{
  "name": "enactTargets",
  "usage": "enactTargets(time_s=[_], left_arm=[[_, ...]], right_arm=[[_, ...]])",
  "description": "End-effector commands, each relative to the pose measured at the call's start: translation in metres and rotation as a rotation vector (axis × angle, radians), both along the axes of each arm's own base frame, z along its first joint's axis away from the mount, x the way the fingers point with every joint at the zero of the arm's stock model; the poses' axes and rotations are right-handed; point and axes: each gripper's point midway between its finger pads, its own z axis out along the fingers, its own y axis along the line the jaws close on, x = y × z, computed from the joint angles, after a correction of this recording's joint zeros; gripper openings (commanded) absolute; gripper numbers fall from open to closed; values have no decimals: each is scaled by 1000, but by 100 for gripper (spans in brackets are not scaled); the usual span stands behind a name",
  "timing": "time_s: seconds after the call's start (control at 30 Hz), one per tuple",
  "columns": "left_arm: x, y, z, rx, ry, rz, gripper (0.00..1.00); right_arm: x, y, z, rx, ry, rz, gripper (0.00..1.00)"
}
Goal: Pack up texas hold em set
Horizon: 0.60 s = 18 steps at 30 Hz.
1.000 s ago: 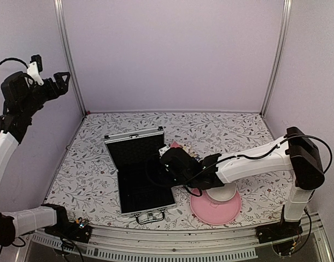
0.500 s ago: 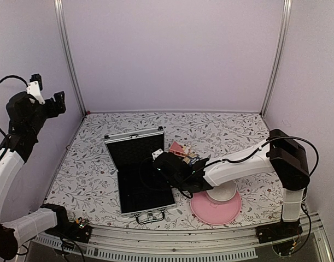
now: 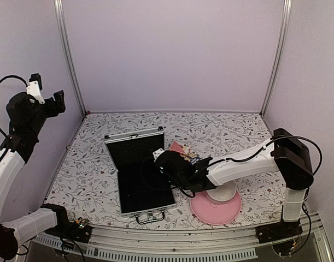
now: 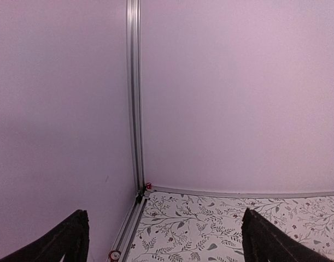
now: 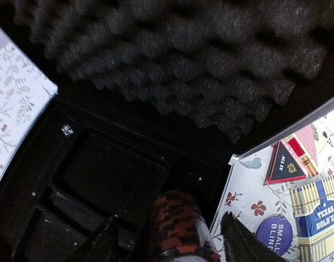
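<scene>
The dark red chip stack [image 5: 177, 229] is sat in the tray of the open briefcase [image 3: 135, 153], left of centre on the table [image 3: 90, 164], flanked but not gripped by the half-parted right gripper [image 5: 171, 221], while the left gripper [image 4: 167, 245] is parked up high, spread wide and empty.

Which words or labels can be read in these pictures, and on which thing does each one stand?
"TEXAS HOLD'EM": on the blue-and-gold card box.
"SMALL BLIND": on the round blue disc.
"ALL IN": turned sideways, on the dark triangular marker.
The red card box shows only a pattern, no words. Nothing can be read in the top and left wrist views.
</scene>
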Motion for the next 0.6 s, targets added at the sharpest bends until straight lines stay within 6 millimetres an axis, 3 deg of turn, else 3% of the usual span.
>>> enactTargets(time_s=[0.0, 0.17, 0.27, 0.57], left_arm=[[3, -3, -3, 9, -7, -13, 97], [5, -4, -5, 8, -1, -17, 97], [5, -4, -6, 8, -1, -14, 97], [5, -1, -7, 22, 3, 2, 97]], right_arm=[[-8, 11, 79, 166, -47, 82, 72], [-21, 7, 119, 217, -71, 172, 81], [-25, 3, 120, 218, -36, 200, 81], [-40, -26, 38, 109, 215, 173, 82]])
